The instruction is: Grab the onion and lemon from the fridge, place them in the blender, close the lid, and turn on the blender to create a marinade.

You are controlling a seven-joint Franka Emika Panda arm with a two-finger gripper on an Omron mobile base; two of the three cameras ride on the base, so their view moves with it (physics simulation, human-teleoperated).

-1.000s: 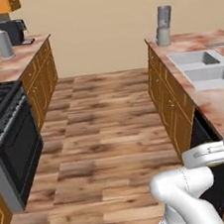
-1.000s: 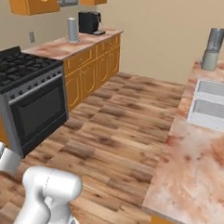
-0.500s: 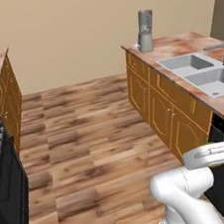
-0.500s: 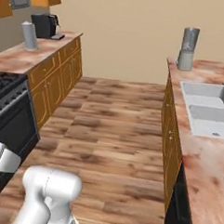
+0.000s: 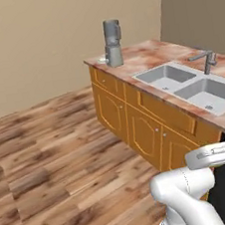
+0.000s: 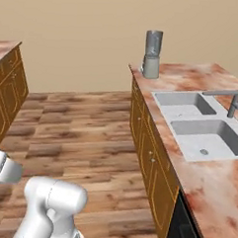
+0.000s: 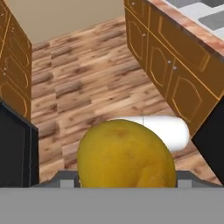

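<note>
The lemon (image 7: 127, 153) is held between the jaws of the gripper (image 7: 127, 179), which are closed on its sides; it sits low in the hand view, above the wooden floor (image 7: 87, 83). The blender (image 5: 112, 42) stands at the far end of the marbled counter (image 5: 147, 54), beyond the double sink (image 5: 191, 86), well apart from the arm. A small flat grey shape, possibly the lid (image 5: 101, 60), is seen just beside the blender's base, though it is too small to be told for certain.

Several risks can be judged from here. The lemon is round and smooth, so it could be rolled out of a two-point grip if the arm is swung sharply or the base is stopped abruptly. A long reach is called for to the blender, and the jar mouth is narrow and high; a release slightly off centre could let the fruit bounce off the rim onto the counter or into the sink. The tall jar on its tapered base could also be toppled by a low approach.

The lemon's skin is a mottled, matte yellow. The jar is translucent grey, the counter a glossy reddish stone pattern, the cabinets (image 5: 136, 126) panelled orange wood, and the faucet (image 5: 205, 59) brushed metal.
</note>
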